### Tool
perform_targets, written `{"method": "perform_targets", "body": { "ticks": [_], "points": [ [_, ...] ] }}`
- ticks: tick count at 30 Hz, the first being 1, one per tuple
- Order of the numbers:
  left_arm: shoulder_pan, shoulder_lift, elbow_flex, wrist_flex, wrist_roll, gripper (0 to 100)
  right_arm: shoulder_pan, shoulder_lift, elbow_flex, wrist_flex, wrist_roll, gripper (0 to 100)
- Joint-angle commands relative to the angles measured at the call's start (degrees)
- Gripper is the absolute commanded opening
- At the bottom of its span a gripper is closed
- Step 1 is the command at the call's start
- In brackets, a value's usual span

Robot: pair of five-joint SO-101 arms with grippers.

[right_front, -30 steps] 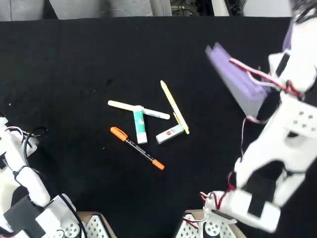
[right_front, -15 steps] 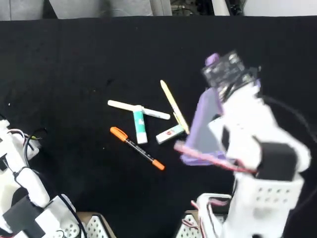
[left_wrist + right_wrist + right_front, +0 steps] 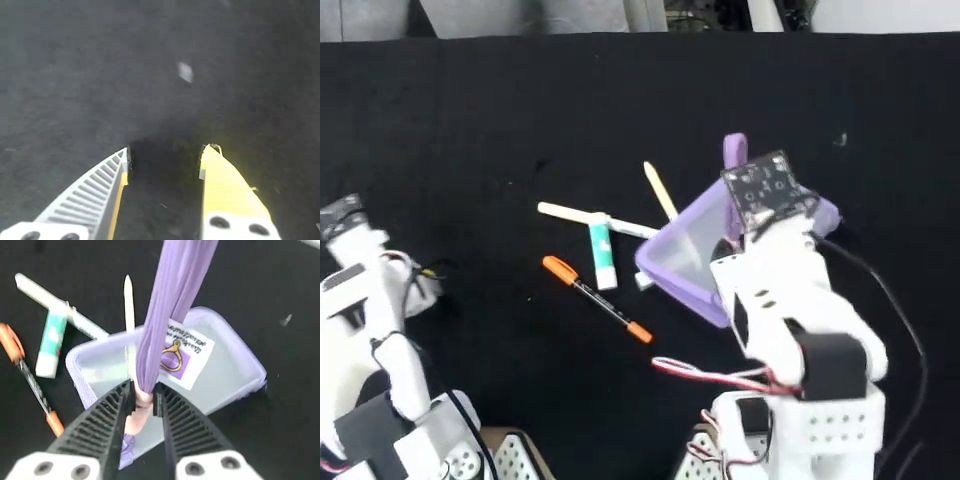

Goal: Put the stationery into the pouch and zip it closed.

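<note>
Right gripper (image 3: 142, 395) jaws clenched on the pouch (image 3: 685, 255), which sits over the yellow pen (image 3: 658, 188) mid-bench; left gripper (image 3: 165, 155) jaws released, empty; dragging the pouch likely sweeps that pen away.

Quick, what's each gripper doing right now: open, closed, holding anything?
Left gripper: open, holding nothing.
Right gripper: closed on the purple pouch, gripping it by its strap.

The left gripper (image 3: 165, 155), its jaws parted, is down at the black tabletop (image 3: 75, 75) near a small pale fleck (image 3: 185, 71).
</note>
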Motion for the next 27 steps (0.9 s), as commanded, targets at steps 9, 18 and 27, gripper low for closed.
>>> {"method": "perform_targets", "body": {
  "ticks": [9,18,27],
  "points": [
    [28.5,-1.6,-20.9,27.5,0.4,24,-14.7,-11.9,-0.3,-3.6,-1.1,1.1],
    [50.9,-1.6,-23.6,30.1,6.6,23,-14.6,-12.5,0.1,-6.7,-1.2,1.1],
    [61.6,-1.6,-23.4,24.3,16.1,23,-14.7,-12.6,3.2,-7.5,-1.6,1.1]
  ]
}}
